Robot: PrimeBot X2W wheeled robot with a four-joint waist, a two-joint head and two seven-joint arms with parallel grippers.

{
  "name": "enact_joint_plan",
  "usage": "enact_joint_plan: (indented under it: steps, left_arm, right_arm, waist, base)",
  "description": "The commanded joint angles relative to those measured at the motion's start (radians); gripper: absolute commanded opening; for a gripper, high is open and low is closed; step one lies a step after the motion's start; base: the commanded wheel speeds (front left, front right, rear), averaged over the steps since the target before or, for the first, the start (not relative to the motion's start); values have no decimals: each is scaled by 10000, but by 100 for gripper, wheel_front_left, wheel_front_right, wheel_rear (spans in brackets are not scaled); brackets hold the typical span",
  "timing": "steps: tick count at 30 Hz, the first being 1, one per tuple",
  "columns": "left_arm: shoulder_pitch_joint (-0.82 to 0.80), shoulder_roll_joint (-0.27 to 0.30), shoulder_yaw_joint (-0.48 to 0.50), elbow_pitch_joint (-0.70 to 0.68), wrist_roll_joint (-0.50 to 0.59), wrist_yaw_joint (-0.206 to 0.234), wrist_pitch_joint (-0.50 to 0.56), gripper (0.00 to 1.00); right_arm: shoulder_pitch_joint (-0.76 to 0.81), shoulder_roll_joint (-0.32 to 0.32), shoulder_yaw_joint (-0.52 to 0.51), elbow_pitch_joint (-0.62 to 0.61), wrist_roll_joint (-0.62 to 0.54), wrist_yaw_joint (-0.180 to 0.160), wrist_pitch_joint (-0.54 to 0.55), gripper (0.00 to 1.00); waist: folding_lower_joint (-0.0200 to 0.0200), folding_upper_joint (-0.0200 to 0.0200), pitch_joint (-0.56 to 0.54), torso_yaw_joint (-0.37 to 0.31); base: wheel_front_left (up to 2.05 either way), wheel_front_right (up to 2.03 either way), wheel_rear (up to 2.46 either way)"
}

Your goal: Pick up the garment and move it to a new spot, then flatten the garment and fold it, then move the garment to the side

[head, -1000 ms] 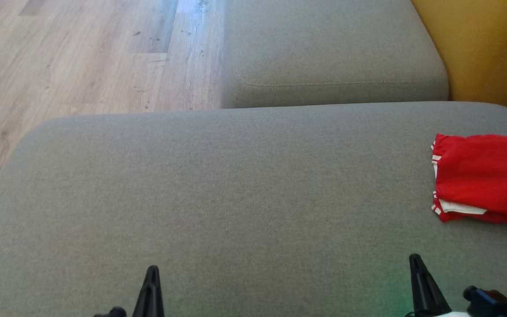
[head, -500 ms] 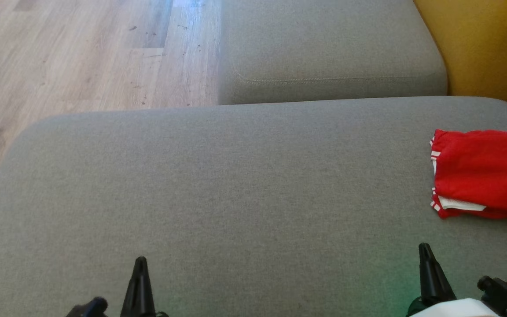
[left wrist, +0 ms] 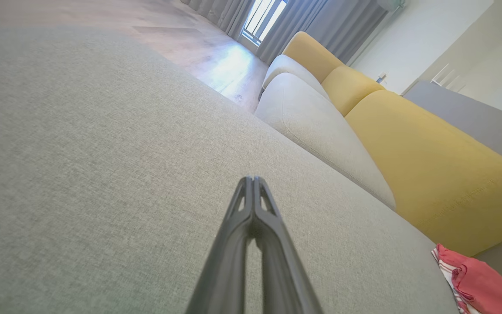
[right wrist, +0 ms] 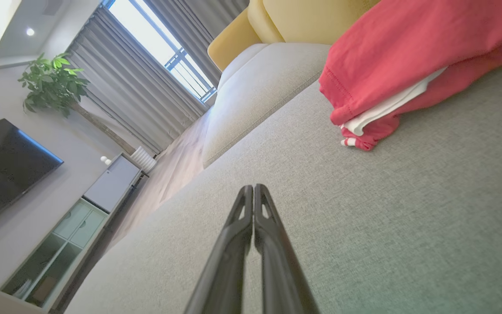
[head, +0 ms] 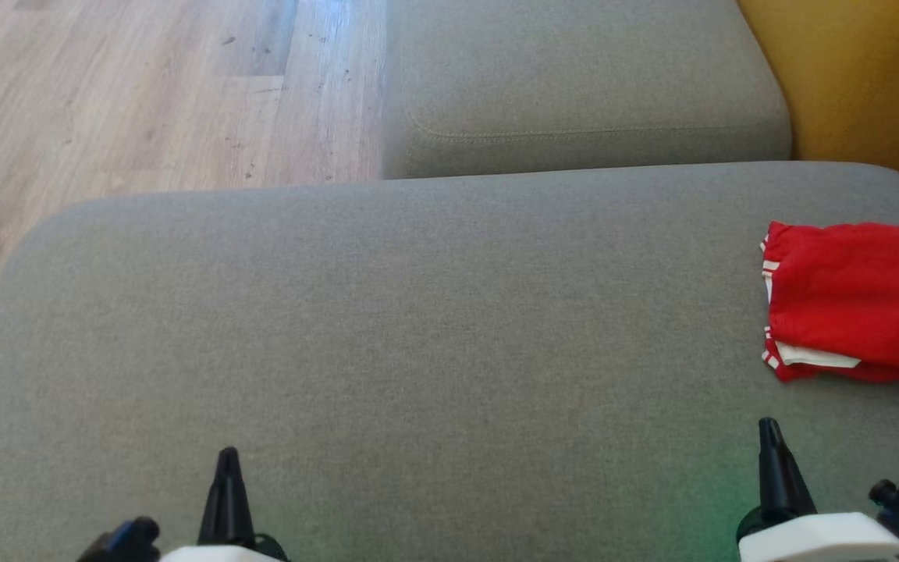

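A bump from an arm could mess up the folded red shirt [head: 847,300] or push it off the grey cushion's [head: 418,328] right end. At the cushion's near edge, the left gripper [head: 227,457] and right gripper [head: 768,428] are pinched tight together, holding nothing. Farther back, the shirt lies at the cushion's right end.

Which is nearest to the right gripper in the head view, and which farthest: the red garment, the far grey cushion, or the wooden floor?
1. Red garment: just ahead of the right gripper, slightly to its right.
2. Far grey cushion: further back, ahead and a little left.
3. Wooden floor: farthest, off to the far left.
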Motion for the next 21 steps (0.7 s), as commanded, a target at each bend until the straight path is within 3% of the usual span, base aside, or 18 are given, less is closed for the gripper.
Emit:
enact_joint_plan:
  steps: [1,21]
  left_arm:
    - [-559,108,288,-277,-283,-98,56,0]
    - [-1015,141,876,-128,-2537,-476,586,0]
  right_arm:
    - [-548,-145,4,-306,296,-2,71,0]
    - [-1045,-167,-290,-295,2538,-3,629,0]
  waist:
    - [-1,0,14,-8]
    - [-1,0,221,-119]
  base:
    - [0,0,0]
    - [0,0,0]
